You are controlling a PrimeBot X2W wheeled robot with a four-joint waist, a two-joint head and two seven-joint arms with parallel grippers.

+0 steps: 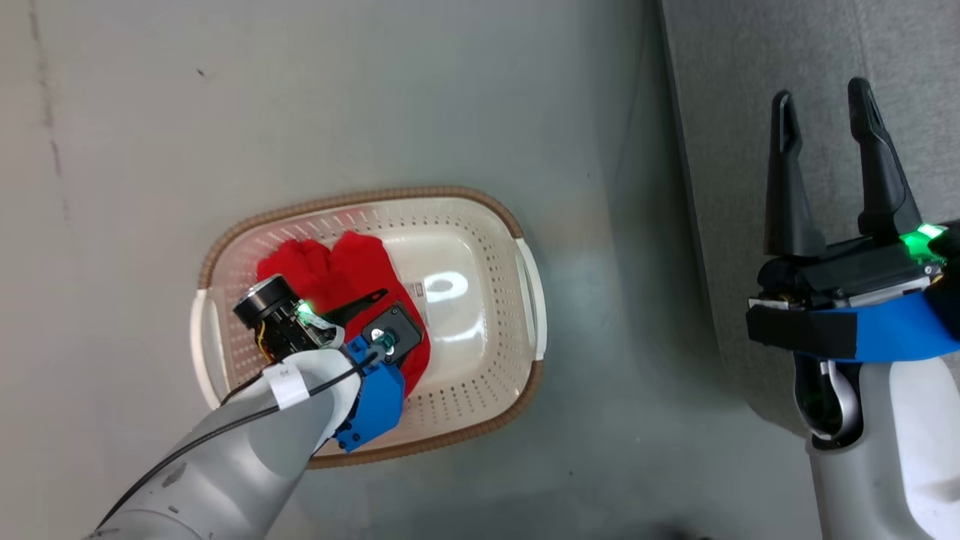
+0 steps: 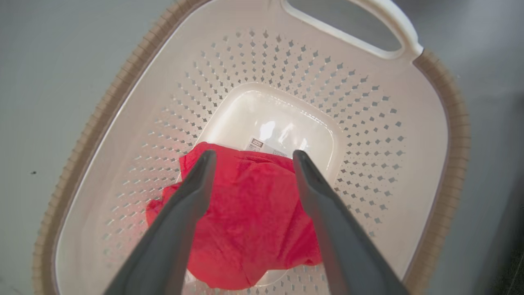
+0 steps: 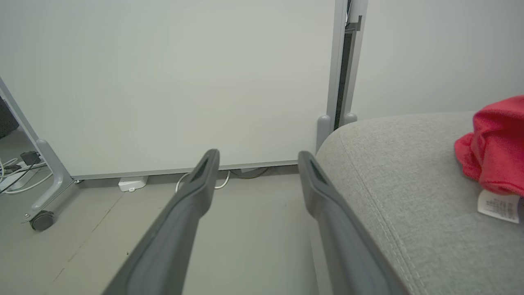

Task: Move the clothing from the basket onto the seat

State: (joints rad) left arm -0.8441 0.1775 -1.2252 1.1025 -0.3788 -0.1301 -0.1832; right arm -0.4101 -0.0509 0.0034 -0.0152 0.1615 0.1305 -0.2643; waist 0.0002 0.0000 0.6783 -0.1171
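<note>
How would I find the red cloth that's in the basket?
Find the cream basket with the brown rim on the grey floor, beside the grey seat. Inside it lies a crumpled red cloth, right below the open left claw. The other red cloth sits up on the seat and shows a white tag.

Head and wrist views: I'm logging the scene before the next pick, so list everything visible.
Basket garment: one, red, crumpled on the basket's floor.
Seat garment: one, red, on the seat, white tag showing.
Basket: one, cream, brown rim, on the floor.
Label: one, white, on the basket's floor.
Seat: one, light grey, right of the basket.
Floor: one, grey, under the basket.
Panel: one, white, wheeled frame, beyond the seat.
Cables: several, white and black, by the panel's base.
Left gripper: one, dark, open over the basket garment.
Right gripper: one, dark, open, empty, beside the seat.
</note>
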